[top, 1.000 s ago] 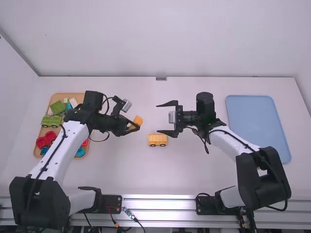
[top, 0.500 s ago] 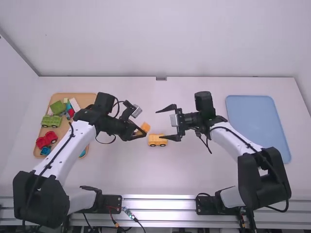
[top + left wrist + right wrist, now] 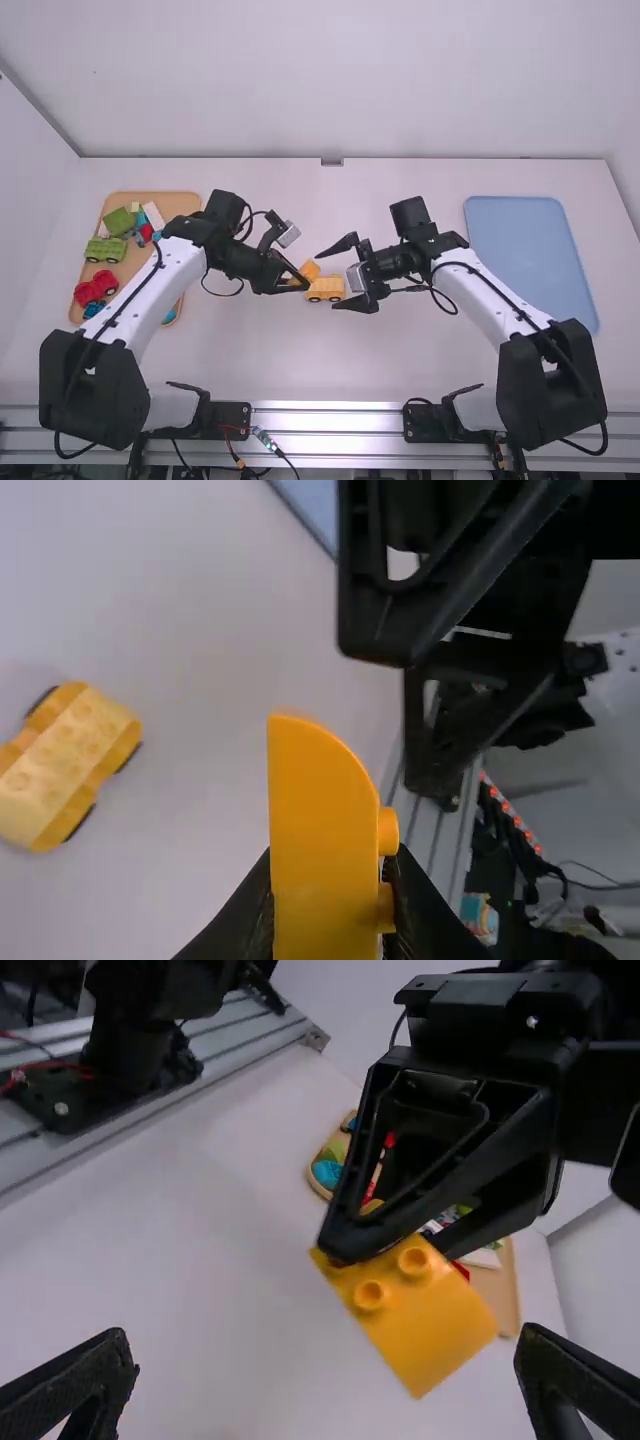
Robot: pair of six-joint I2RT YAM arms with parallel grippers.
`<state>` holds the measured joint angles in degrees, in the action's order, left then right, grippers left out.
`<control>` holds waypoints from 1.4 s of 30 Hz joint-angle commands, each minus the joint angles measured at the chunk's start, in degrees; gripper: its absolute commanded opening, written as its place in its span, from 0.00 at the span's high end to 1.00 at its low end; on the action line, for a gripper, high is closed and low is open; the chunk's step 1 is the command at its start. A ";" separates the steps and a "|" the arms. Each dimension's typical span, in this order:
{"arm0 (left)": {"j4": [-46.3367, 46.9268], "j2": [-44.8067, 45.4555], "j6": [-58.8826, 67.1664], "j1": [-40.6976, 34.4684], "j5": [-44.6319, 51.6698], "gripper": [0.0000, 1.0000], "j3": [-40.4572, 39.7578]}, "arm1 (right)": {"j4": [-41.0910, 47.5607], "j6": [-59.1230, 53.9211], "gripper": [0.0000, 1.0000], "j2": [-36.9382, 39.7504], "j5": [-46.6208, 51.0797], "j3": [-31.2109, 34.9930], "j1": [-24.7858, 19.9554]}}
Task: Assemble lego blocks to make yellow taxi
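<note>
My left gripper [image 3: 300, 284] is shut on a curved yellow-orange block [image 3: 310, 269], just left of and partly over the wheeled yellow base [image 3: 325, 290] on the table. In the left wrist view, that gripper [image 3: 327, 905] grips the block [image 3: 322, 830] upright with its studs facing sideways; the base [image 3: 70, 755] sits apart from it, wheels on the table. Facing it from the right is my right gripper [image 3: 328, 280], its fingers spread wide. The right wrist view has this gripper [image 3: 322, 1348] open, the held block [image 3: 425, 1315] with two studs beyond its tips.
A wooden tray [image 3: 182, 204] of green, red and blue blocks lies on the left, beneath and beside the left arm. A light blue tray [image 3: 525, 250] is on the right. Metal rails [image 3: 330, 420] run along the near edge.
The left gripper has carried its block to the right, up to the wheeled base. The right gripper has shifted toward the near edge and tilted, staying open. The base has not moved.
</note>
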<state>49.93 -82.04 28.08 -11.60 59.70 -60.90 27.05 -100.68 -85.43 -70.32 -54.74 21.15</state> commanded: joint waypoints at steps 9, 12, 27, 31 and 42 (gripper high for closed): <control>1.25 -1.16 2.89 -3.74 3.96 0.98 -0.96 | -2.44 -2.21 0.07 0.89 2.75 -1.55 1.84; 1.09 -1.16 2.86 -3.78 3.96 0.98 -0.96 | -2.04 -2.40 0.10 0.89 2.75 -1.55 2.29; 3.21 -1.16 6.05 -3.89 5.97 0.98 -0.44 | 5.37 -13.51 0.24 1.48 0.94 -1.55 2.54; 1.70 -1.16 5.49 -3.85 5.99 0.98 0.57 | 6.15 -13.75 0.25 2.71 0.69 -1.55 2.54; 0.37 -1.16 3.30 -3.89 5.92 0.98 1.53 | 7.81 -16.31 0.30 4.74 -0.11 -1.55 2.43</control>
<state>50.33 -83.07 32.40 -16.03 67.16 -60.38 34.04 -115.24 -82.67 -66.92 -54.78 23.57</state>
